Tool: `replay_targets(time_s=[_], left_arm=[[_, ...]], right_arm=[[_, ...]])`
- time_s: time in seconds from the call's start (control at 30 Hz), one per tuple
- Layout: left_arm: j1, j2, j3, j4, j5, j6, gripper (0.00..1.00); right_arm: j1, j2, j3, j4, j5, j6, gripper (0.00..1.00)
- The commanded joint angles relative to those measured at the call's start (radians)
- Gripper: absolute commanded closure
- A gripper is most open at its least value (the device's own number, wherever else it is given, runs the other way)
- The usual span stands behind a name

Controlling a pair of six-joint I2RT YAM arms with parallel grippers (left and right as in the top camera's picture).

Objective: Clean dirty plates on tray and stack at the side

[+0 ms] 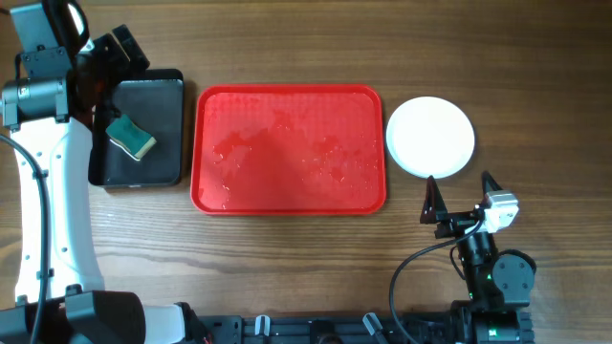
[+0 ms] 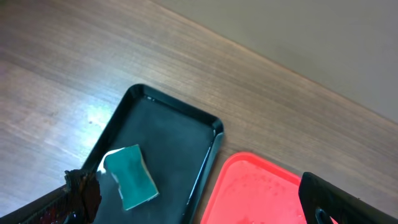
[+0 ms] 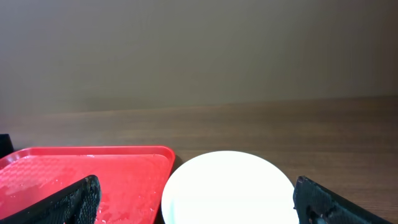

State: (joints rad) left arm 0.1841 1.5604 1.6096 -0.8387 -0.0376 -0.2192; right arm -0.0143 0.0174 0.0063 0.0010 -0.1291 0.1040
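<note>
On my overhead feed the large flat red plastic tray lies in the middle of the wooden table, long side running left to right. Its floor glistens with droplets and wet smears, thickest toward the centre and the lower left.

Just off the tray's right edge, level with its middle, a round cream-white plate rests on the bare wood. It sits so close to the rim that I cannot tell whether the two touch. I also cannot tell from either view whether more plates lie under it; I see only one white disc.

My right gripper is just below that plate, pointing toward it. Its two dark fingers are spread wide and have nothing between them. On the right wrist feed they frame the plate and the tray's corner.

To the left of the tray stands a smaller, deeper black rectangular bin, with a teal sponge with a pale layer lying tilted on its floor. My left gripper hangs above the bin's upper left corner. Its jaws are likewise wide apart and empty, and the sponge is visible below them on the left wrist feed.
</note>
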Motion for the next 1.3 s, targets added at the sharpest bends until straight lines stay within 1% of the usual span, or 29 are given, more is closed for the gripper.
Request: replay_targets(time_s=[0.0, 0.1, 0.2, 0.33, 0.5, 0.73, 0.87, 0.97, 1.13, 1.27], left_arm=[[-0.009, -0.085, -0.016, -0.014, -0.034, 0.005, 0.0], [-0.03, -0.182, -0.075, 0.009, -0.035, 0.006, 0.0], [-0.051, -0.292, -0.199, 0.125, -0.034, 0.006, 0.0], [-0.09, -0.461, -0.431, 0.327, -0.031, 0.007, 0.0], [-0.13, -0.708, -0.795, 0.612, 0.037, 0.036, 0.0], [-0.18, -0.978, -1.136, 0.823, 0.055, 0.037, 0.0], [-0.182, -1.126, -1.291, 0.878, 0.055, 0.039, 0.0], [-0.182, -1.229, -1.372, 0.88, 0.055, 0.088, 0.0], [-0.182, -1.365, -1.464, 0.88, 0.055, 0.167, 0.0], [-0.182, -1.442, -1.525, 0.88, 0.055, 0.19, 0.0]], right_arm=[[-0.005, -0.003, -0.001, 0.005, 0.017, 0.011, 0.0], [-0.005, -0.003, -0.001, 0.005, 0.017, 0.01, 0.0], [-0.005, -0.003, -0.001, 0.005, 0.017, 0.01, 0.0], [-0.005, -0.003, -0.001, 0.005, 0.017, 0.011, 0.0], [-0.005, -0.003, -0.001, 0.005, 0.017, 0.01, 0.0], [-0.005, -0.003, -0.001, 0.005, 0.017, 0.01, 0.0], [-0.005, -0.003, -0.001, 0.005, 0.017, 0.01, 0.0], [-0.005, -0.003, -0.001, 0.005, 0.017, 0.01, 0.0], [-0.005, -0.003, -0.001, 0.005, 0.017, 0.01, 0.0], [-0.005, -0.003, -0.001, 0.005, 0.017, 0.01, 0.0]])
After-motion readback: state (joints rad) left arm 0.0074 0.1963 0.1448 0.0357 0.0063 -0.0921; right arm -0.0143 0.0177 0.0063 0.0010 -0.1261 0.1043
